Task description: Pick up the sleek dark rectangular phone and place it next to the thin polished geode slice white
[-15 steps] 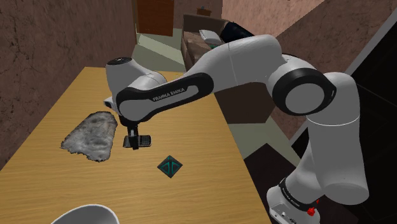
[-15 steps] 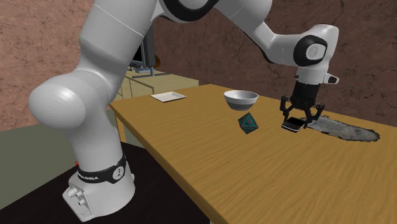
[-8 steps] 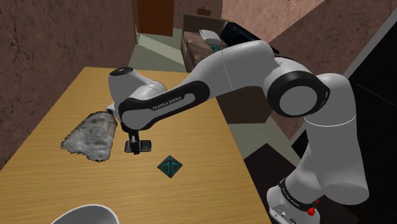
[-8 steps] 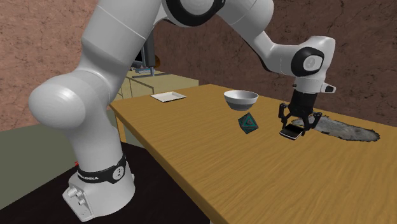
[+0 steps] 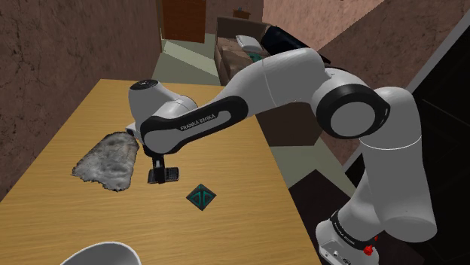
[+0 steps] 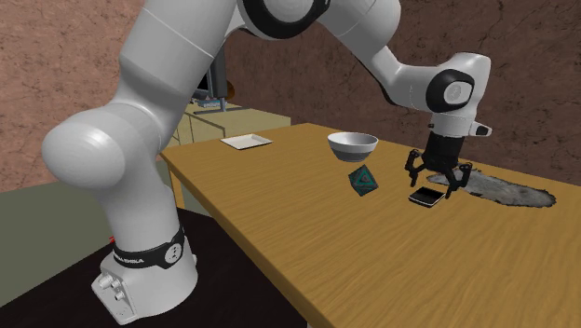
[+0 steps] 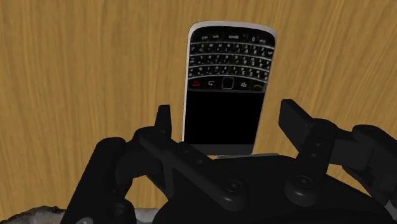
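The dark phone (image 7: pixel 226 83), with a keypad and a black screen, lies flat on the wooden table (image 5: pixel 233 162). My gripper (image 7: pixel 226 121) stands open just over its screen end, one black finger on each side and neither clasping it. The phone (image 5: pixel 169 174) rests a short way from the edge of the flat grey rough geode slice (image 5: pixel 109 159), on that slice's side toward the shoulder view's right. From across the table, the gripper (image 6: pixel 436 180) hovers over the phone (image 6: pixel 425 197), with the slice (image 6: pixel 507 190) just beyond it.
A small dark teal diamond-shaped object (image 5: pixel 201 197) lies near the phone, toward the stand. A white bowl (image 6: pixel 353 144) and a flat white plate (image 6: pixel 247 142) sit farther along the table. The table edge (image 5: pixel 282 181) runs close under the arm.
The gripper came down with the phone, set it flat on the table beside the slice, and opened its fingers off it.
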{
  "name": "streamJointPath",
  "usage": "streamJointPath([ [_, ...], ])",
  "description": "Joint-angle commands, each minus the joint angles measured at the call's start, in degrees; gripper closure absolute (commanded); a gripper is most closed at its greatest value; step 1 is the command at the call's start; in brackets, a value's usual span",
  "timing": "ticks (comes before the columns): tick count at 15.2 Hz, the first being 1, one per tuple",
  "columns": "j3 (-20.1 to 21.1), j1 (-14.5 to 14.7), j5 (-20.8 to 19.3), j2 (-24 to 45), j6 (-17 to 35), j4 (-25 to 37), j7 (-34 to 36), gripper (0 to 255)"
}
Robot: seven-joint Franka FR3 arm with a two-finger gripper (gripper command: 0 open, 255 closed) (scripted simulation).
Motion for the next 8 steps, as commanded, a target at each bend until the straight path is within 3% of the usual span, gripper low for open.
streamJointPath([
  [1,0.0,0.0,0.0,0.0,0.0,0.0,0.0,0],
  [4,0.0,0.0,0.0,0.0,0.0,0.0,0.0,0],
  [8,0.29,-0.2,0.47,-2.73,-5.85,3.15,-0.3,0],
])
